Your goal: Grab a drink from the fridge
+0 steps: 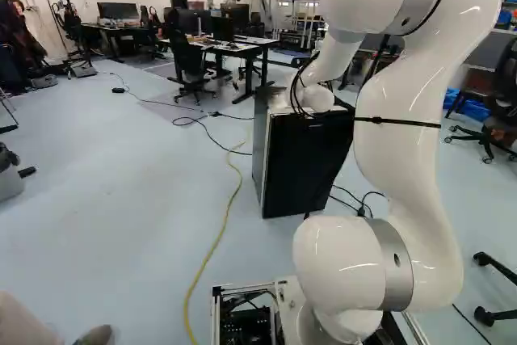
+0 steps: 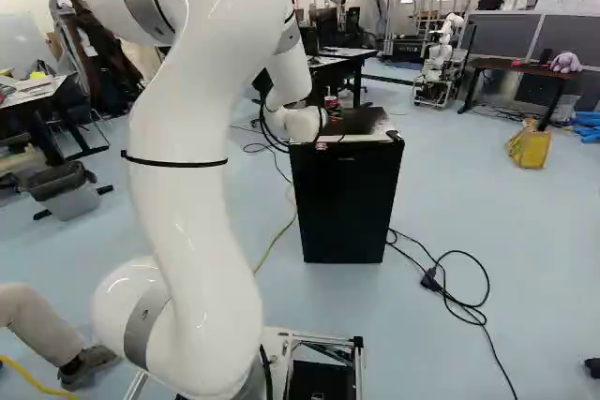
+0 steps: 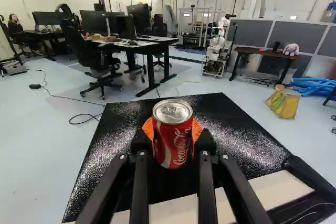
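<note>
Right now the gripper (image 3: 174, 136) is closed on the can (image 3: 172, 148), one orange pad (image 3: 148, 128) at either side. The can stands upright between them, its long axis crossing the gripper's reach, over the top of the fridge (image 2: 344, 203); whether its base touches that top, I can't tell. The next move probably turns on this: lift or lower along that upright axis, without tipping the can.

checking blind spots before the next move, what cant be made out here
- Inside of the fridge: both base views, behind its black front.
- Far side of the red soda can: wrist view, turned away.
- Gripper: left base view, behind the arm.
- Arm's upper bend: left base view, cut by the top edge.
</note>
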Tool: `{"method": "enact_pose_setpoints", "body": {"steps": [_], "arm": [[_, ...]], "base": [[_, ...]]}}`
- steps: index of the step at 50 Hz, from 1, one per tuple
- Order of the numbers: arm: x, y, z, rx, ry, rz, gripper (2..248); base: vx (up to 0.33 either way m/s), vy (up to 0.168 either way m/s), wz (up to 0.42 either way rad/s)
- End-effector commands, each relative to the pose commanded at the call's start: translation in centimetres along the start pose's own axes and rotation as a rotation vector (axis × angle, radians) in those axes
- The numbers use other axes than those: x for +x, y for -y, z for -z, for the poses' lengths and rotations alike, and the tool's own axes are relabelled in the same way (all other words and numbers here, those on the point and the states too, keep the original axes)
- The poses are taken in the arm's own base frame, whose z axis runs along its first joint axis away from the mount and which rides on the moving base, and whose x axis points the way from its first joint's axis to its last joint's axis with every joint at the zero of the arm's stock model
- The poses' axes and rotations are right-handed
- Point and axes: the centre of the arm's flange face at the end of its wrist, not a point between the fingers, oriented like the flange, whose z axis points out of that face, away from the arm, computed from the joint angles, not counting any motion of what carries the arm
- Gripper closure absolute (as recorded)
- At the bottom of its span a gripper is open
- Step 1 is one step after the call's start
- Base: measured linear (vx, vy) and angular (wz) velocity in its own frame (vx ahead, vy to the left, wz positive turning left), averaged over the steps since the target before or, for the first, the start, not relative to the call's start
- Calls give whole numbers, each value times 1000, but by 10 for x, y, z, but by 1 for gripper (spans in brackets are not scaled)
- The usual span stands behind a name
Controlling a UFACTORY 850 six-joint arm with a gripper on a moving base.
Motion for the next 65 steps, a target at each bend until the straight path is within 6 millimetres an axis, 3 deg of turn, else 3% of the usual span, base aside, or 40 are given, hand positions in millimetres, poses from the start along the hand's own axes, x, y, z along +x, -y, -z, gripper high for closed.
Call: {"method": "enact_pose_setpoints", "body": {"steps": [34, 65], "arm": [[0, 5, 11, 6, 5, 0, 162], [-2, 24, 60, 33, 29, 0, 162]], "base": [[0, 0, 0], [0, 0, 0]]}}
